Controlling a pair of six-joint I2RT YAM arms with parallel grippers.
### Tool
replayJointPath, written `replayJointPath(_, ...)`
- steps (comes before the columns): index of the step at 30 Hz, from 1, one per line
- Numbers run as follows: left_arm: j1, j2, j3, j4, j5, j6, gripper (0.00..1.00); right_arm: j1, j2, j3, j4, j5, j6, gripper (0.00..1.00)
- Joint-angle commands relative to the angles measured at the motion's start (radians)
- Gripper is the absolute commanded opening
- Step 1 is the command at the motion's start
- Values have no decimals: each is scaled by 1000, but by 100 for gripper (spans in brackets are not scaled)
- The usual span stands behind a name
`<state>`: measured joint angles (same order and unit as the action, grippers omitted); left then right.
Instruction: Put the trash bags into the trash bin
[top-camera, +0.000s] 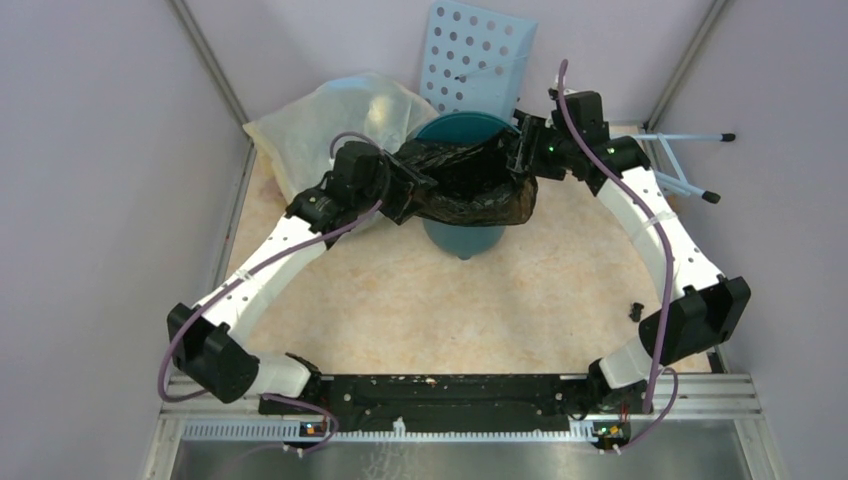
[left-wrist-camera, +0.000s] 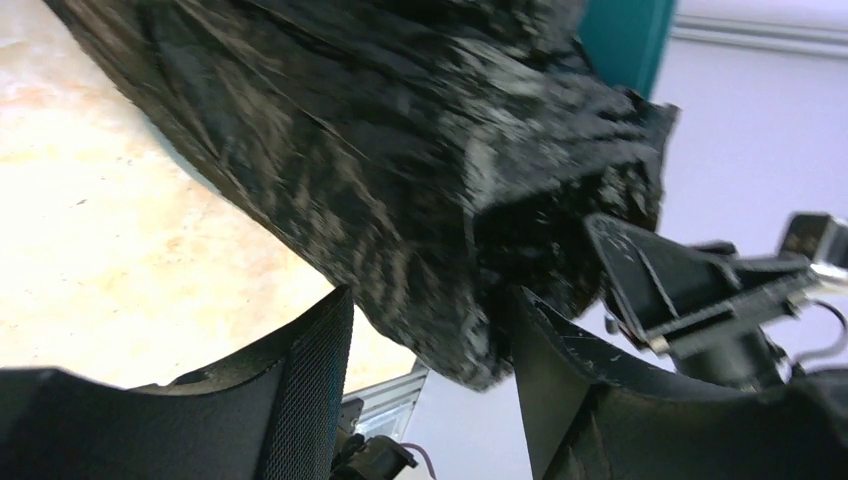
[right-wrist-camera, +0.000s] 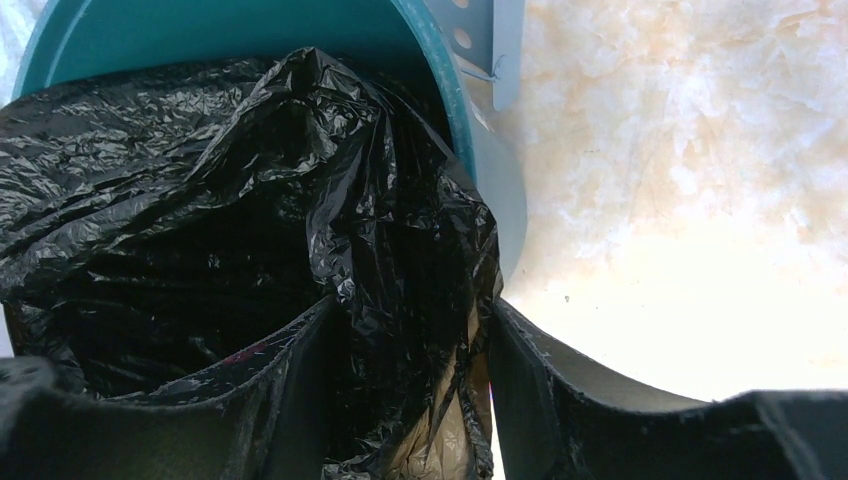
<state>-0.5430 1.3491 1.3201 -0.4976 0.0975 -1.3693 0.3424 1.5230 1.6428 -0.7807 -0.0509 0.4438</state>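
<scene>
The teal trash bin (top-camera: 462, 238) stands at the back middle of the table. The black trash bag (top-camera: 470, 182) lies crumpled across its mouth and hangs over its front and right side. My left gripper (top-camera: 405, 190) is at the bag's left end. In the left wrist view its fingers (left-wrist-camera: 322, 372) stand wide apart with a corner of the bag (left-wrist-camera: 400, 190) between their tips. My right gripper (top-camera: 522, 150) is at the bin's right rim. Its fingers (right-wrist-camera: 560, 400) are also apart, with a slack fold of the bag (right-wrist-camera: 400, 300) between them and the bin's inner wall (right-wrist-camera: 220, 30) behind.
A bulging translucent yellowish-white bag (top-camera: 330, 125) lies behind my left arm. A pale blue panel with round holes (top-camera: 475, 55) leans on the back wall behind the bin. A light blue frame with black-tipped rods (top-camera: 680, 165) sticks out at the right. Grey walls close in both sides.
</scene>
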Motion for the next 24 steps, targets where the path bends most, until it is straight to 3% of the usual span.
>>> replayJointPath(1, -1, 46, 47, -39, -56, -21, 62, -9, -57, -11, 40, 3, 14, 53)
replayJointPath(6, -2, 87, 106, -39, -88, 5, 55, -10, -69, -18, 34, 3, 7, 53)
replayJointPath(10, 7, 148, 214, -137, -88, 83, 50, -9, -79, -13, 23, -9, -13, 54)
replayJointPath(17, 37, 172, 245, -160, -47, 180, 31, -10, -113, 6, 18, -31, -50, 57)
replayJointPath(24, 64, 227, 322, -216, 1, 281, 28, -10, -121, 40, -42, -1, -62, 61)
